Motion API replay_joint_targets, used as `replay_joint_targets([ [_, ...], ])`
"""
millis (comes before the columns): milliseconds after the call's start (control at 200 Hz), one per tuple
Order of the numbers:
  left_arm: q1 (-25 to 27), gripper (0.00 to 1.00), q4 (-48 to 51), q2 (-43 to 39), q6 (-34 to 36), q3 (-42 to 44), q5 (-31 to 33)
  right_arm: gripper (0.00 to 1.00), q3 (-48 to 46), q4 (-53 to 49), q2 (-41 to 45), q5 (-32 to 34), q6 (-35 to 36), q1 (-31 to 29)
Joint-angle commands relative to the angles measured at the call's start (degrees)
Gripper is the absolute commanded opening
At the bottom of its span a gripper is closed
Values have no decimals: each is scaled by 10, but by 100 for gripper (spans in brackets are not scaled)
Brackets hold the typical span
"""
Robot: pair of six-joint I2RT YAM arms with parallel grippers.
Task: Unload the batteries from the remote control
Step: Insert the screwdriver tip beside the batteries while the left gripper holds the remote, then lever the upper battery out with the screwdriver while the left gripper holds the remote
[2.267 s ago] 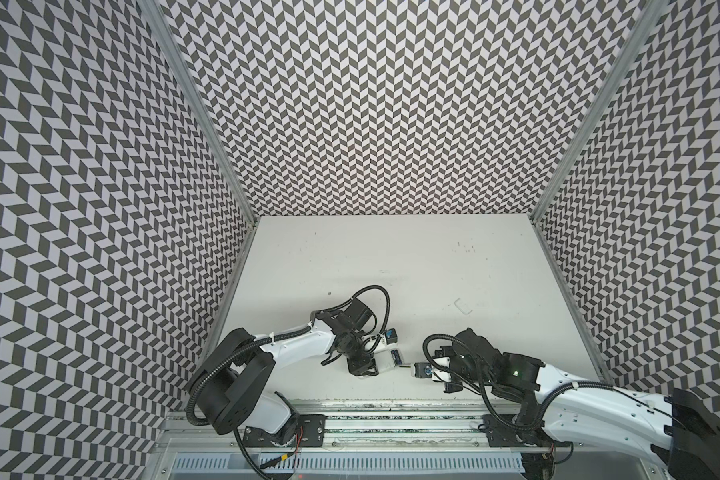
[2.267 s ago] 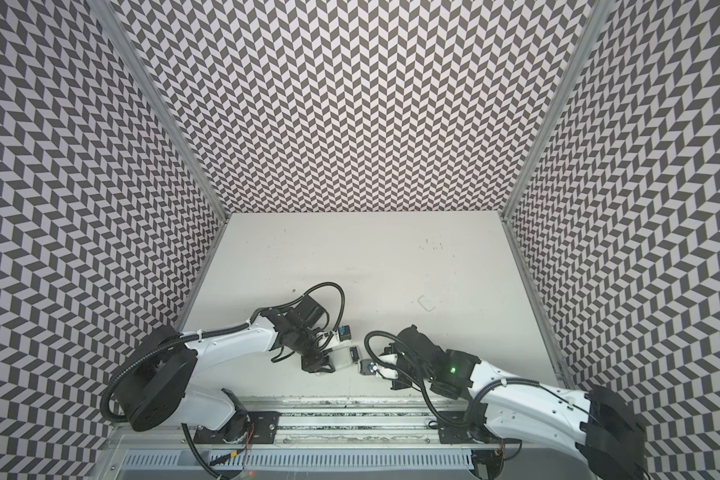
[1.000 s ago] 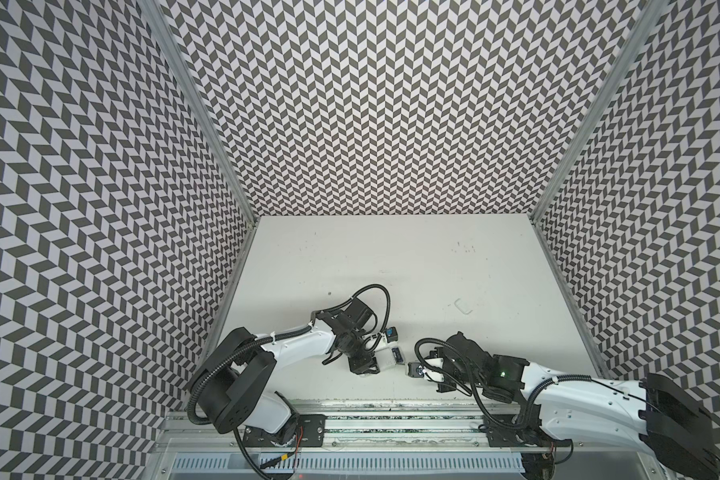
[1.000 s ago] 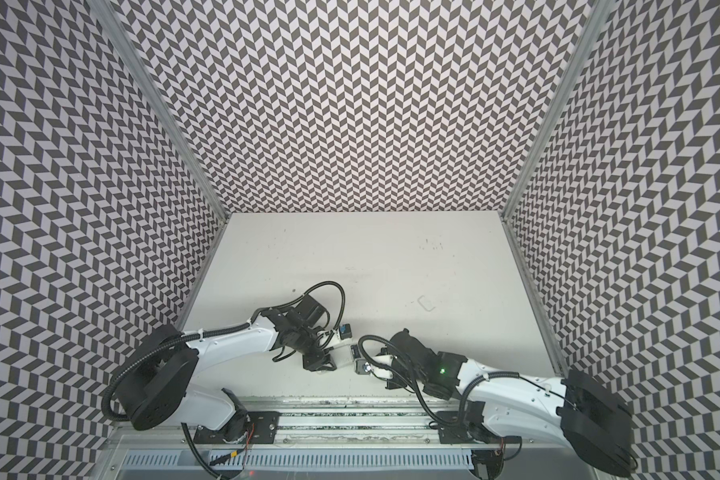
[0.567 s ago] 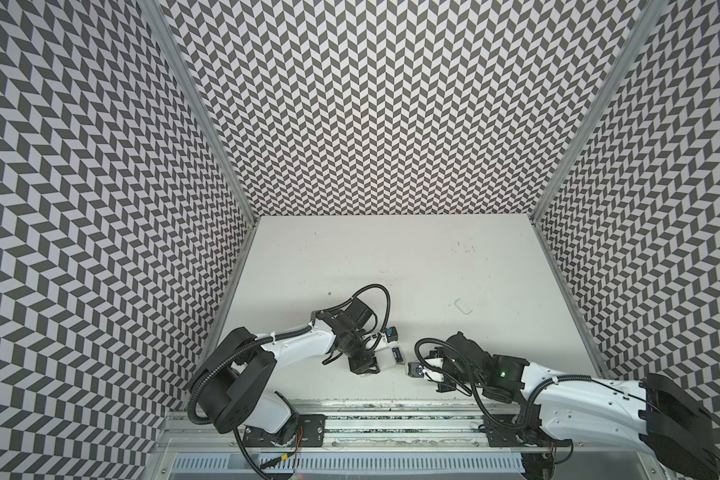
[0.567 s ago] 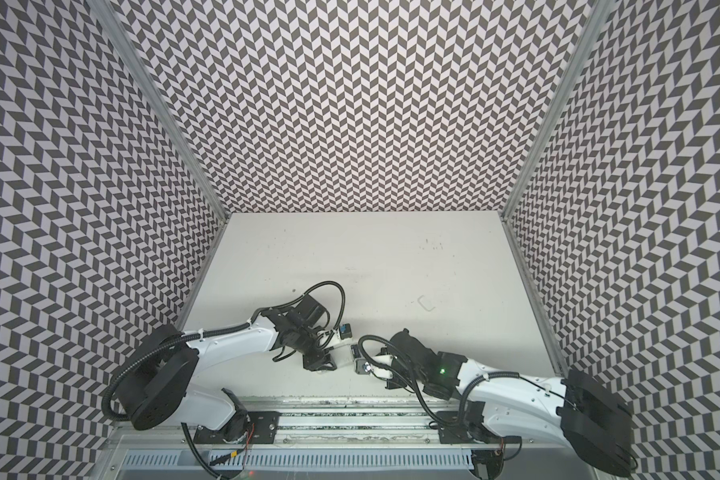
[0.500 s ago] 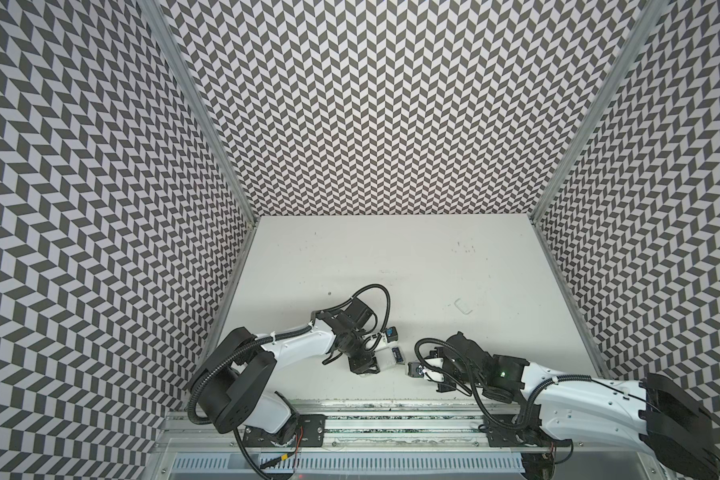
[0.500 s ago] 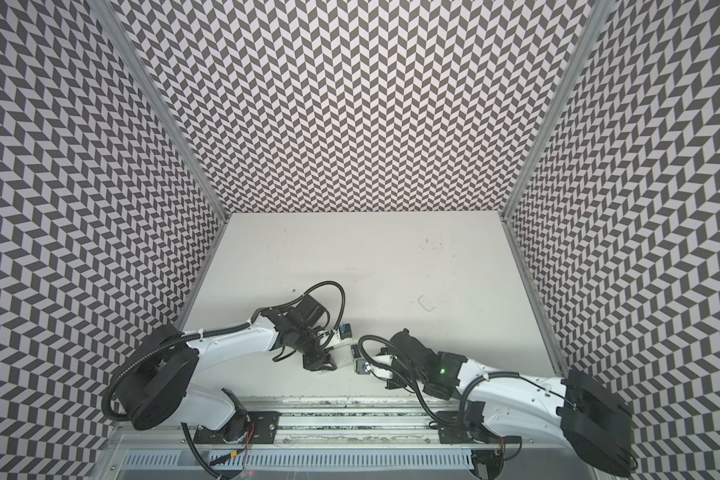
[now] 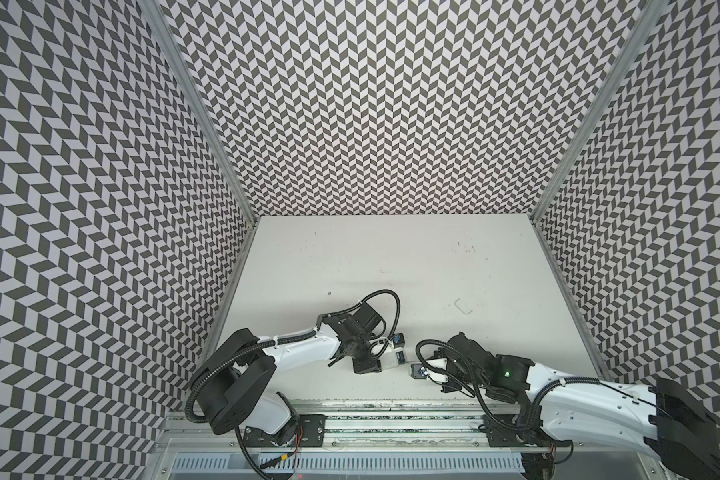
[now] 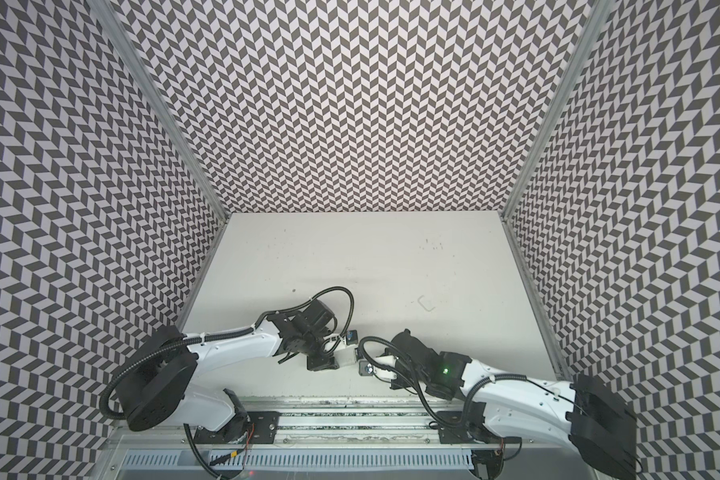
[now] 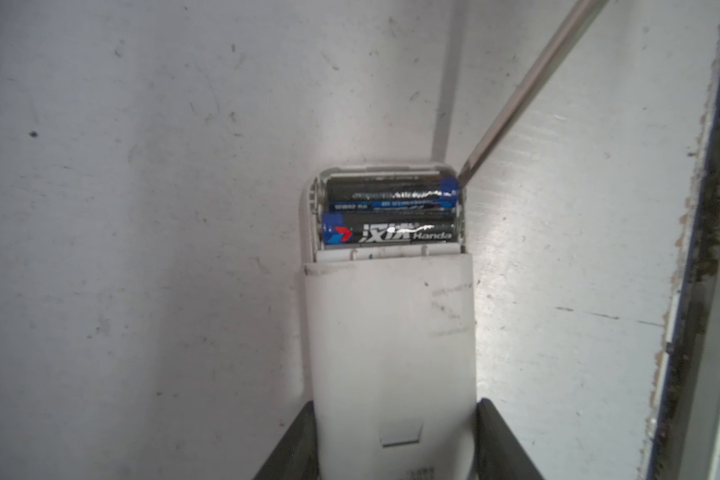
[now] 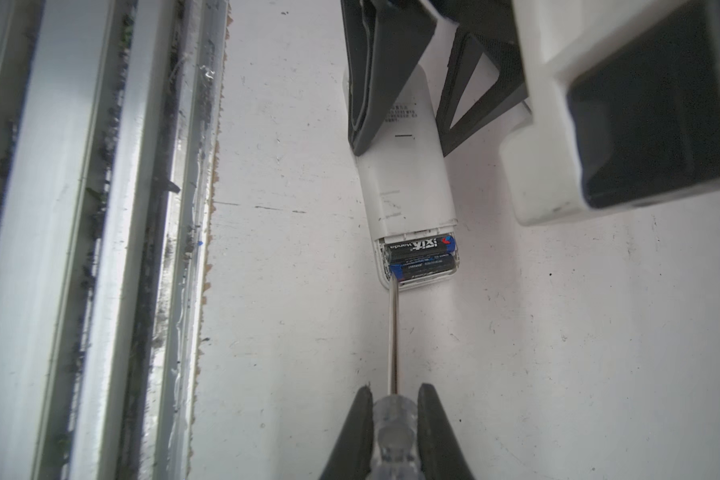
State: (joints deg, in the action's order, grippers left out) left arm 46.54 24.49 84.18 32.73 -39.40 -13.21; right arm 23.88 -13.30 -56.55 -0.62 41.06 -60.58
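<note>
In the left wrist view my left gripper (image 11: pixel 395 405) is shut on a white remote control (image 11: pixel 391 332) lying back-up on the table. Its end compartment is open and holds two black batteries with blue ends, one (image 11: pixel 391 232) beside the other (image 11: pixel 391 193). My right gripper (image 12: pixel 393 390) is shut on the clear handle of a thin screwdriver (image 12: pixel 393 419). The tip of its metal shaft (image 12: pixel 393 332) touches the compartment's corner at the outer battery's blue end (image 12: pixel 395 270). In a top view the remote (image 9: pixel 389 359) lies between both grippers near the table's front edge.
A metal rail (image 12: pixel 100 249) runs along the table's front edge, close beside the remote. A small white flat piece (image 9: pixel 463 306) lies further back to the right. Patterned walls (image 9: pixel 391 104) close in three sides of the table.
Since the oldest frames my right arm has shifted a little left, bringing the screwdriver up to the remote. Over the last second my left arm has shifted a little right.
</note>
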Motion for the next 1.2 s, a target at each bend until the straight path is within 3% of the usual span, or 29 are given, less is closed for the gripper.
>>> replay_joint_targets([
  [0, 6, 43, -2, 44, -2, 24, 32, 0, 18, -23, 14, -3, 11, -1],
  [416, 8, 39, 4, 42, 7, 32, 3, 0, 55, -68, -20, 21, 3, 3],
  [1192, 4, 36, -6, 47, 1, 33, -11, 0, 54, 10, -37, -33, 5, 2],
])
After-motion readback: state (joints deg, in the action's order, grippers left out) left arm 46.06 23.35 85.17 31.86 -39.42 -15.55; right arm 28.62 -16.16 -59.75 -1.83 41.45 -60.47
